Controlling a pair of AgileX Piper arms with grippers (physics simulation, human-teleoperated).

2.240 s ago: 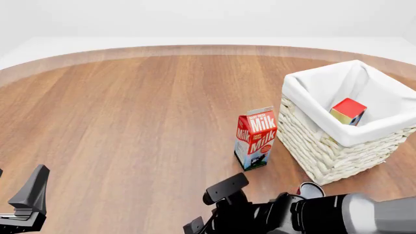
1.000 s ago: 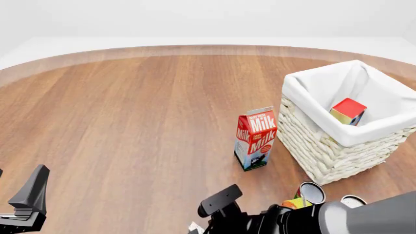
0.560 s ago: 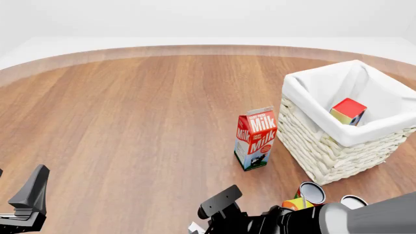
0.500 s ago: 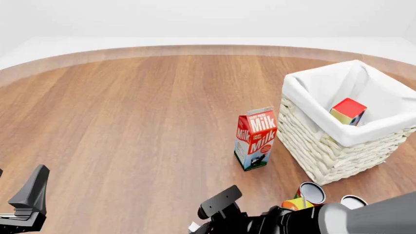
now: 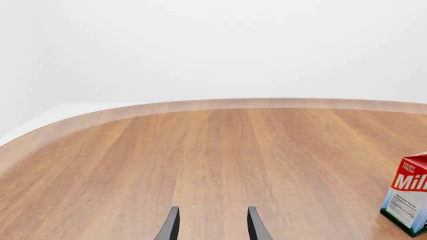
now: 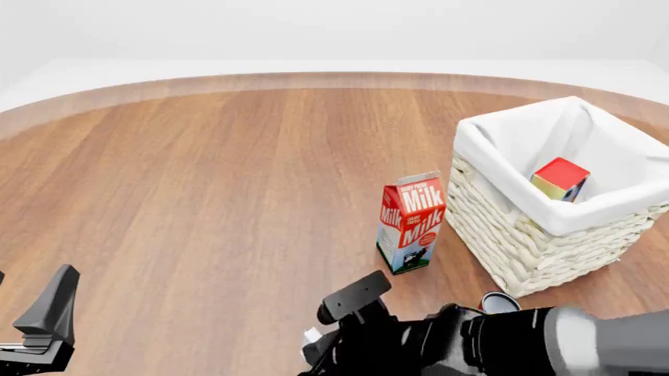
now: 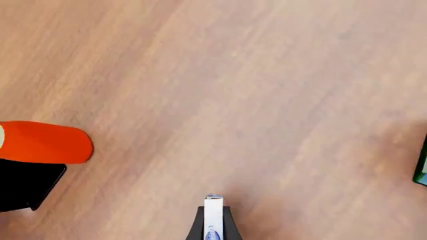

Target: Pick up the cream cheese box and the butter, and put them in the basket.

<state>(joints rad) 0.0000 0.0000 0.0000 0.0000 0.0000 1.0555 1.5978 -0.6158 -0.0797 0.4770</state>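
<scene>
Cream cheese box (image 7: 213, 216) is seen clamped edge-on in the right pincer (image 7: 213, 222); light, stiff, slippery carton, best gripped across flat faces. Left pincer (image 5: 211, 225) is held apart, empty. Butter (image 6: 559, 178) is seen lying in the basket (image 6: 522, 235).

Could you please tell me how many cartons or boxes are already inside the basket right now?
1: the butter lies against the liner inside the basket. Another could be hidden below the rim. The milk carton stands outside, on the table beside the basket.

The right arm (image 6: 502, 348) is covering most of a can (image 6: 500, 301) beside it. The frame edge is cutting off the milk carton (image 5: 407, 195) and the left gripper (image 5: 210, 227) fingers' bases.
</scene>
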